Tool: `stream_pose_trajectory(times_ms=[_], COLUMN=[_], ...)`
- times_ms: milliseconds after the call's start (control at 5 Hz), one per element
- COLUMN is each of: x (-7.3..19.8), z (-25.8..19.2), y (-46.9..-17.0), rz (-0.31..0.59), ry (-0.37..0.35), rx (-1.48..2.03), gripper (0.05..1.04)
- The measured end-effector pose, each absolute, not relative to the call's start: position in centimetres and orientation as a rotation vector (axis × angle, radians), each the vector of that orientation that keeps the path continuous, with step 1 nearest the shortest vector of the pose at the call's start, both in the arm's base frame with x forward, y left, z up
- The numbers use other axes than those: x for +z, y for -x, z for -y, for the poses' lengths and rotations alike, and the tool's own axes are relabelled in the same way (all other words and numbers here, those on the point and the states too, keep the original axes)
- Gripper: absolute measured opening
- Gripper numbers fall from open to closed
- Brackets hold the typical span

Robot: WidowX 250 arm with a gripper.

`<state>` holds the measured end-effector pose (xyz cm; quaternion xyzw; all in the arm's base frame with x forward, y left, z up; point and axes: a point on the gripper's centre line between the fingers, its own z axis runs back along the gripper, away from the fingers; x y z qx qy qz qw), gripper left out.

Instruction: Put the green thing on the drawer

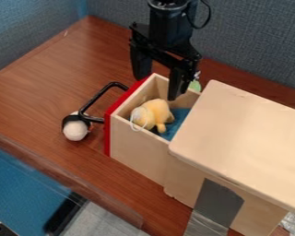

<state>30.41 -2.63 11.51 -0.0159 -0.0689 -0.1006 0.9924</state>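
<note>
"What do we have nearest us?"

"Grey tape (219, 202) on the near side of the wooden box (248, 133), which stands at the right of the counter (54, 78). Left of it we see a small white-and-black toy (75, 129), just beside the black handle (96, 99)."

"And the drawer (138, 150)?"

"It's pulled out to the left, red front outermost. Inside we find a yellow plush toy (151, 114) with a white loop, and blue cloth (176, 123) at its right."

"Where's our claw (156, 87)?"

"Above the drawer's far part, pointing down, its two fingers standing wide apart."

"The green thing (195, 86)?"

"Farther still: just beyond the drawer's far wall, near the box's far left corner, partly hidden. We can't tell what it rests on."
</note>
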Motion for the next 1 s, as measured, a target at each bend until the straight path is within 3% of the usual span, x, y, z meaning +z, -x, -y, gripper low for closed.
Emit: stream_pose_trajectory(times_ms=[200,800,1000], x=[10.6,9.6,8.1], z=[2.6,3.4,3.4], y=[-30.4,-39.5,-42.4], rz=[0.106,0.114,0.104], ry=[0.033,0.055,0.042], rx=[-0.195,-0.088,-0.051], gripper=[1.001,1.001,1.001])
